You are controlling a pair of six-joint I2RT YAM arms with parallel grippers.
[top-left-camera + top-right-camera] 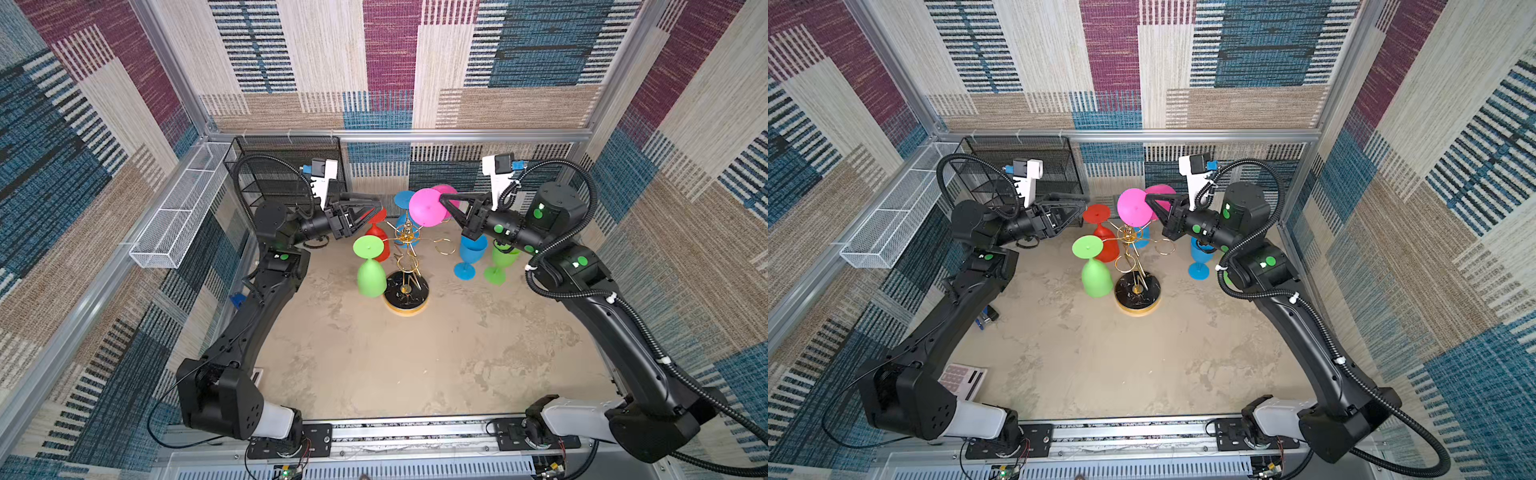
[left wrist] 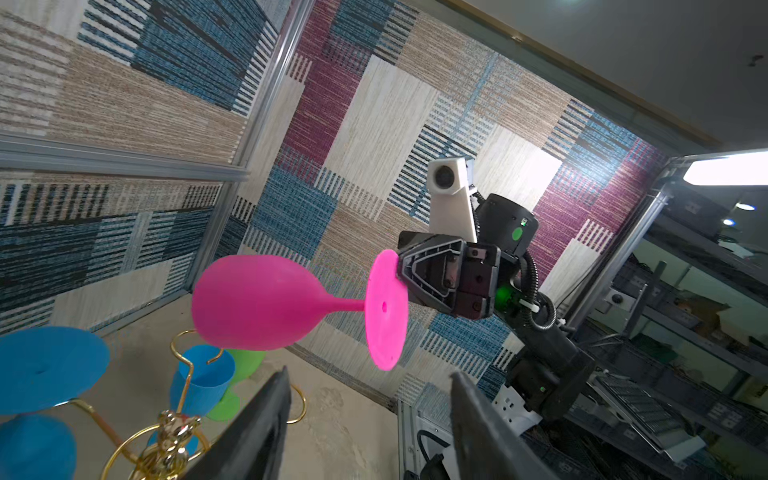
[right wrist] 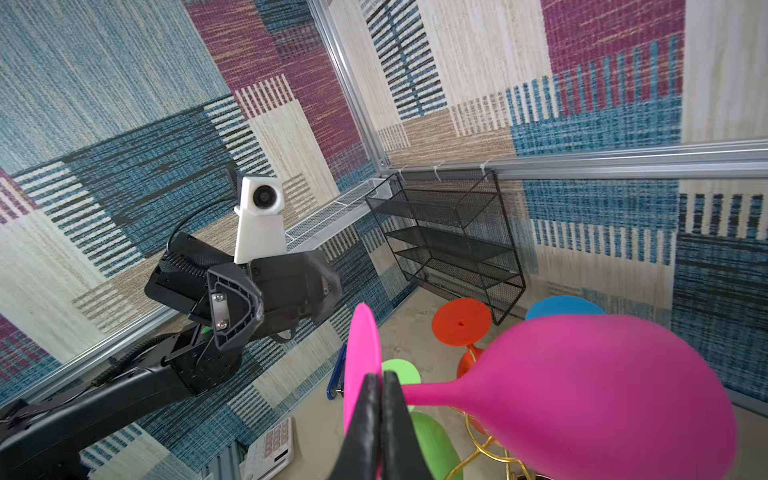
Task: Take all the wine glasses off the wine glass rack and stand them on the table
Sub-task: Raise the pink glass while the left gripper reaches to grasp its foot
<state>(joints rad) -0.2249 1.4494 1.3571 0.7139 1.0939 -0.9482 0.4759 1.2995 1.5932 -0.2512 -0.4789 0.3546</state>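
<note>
Pink wine glass [image 1: 426,208], smooth, matte and plastic-looking, with a balloon bowl, thin stem and flat round foot, lies sideways in the air beside the crown of the one gold wire rack [image 1: 406,237], free of its rings. The rack rises like a small tree from a round, black marbled base with a gold rim. The right pincer [image 3: 377,380] is pressed together on the rim of the pink foot. The left pincer [image 1: 376,208] stands spread, holding nothing, near the glass.

Six glasses of that shape show: one pink, one red, two blue, two green. Three hang bowl-down from ring-ended arms: the red glass [image 1: 1096,214], a green glass [image 1: 371,278] and a blue glass [image 1: 405,198]. Two stand upright, close together, on the mottled beige table [image 1: 415,365] by the right arm: a second blue glass [image 1: 472,251] and a second green glass [image 1: 503,259].
</note>
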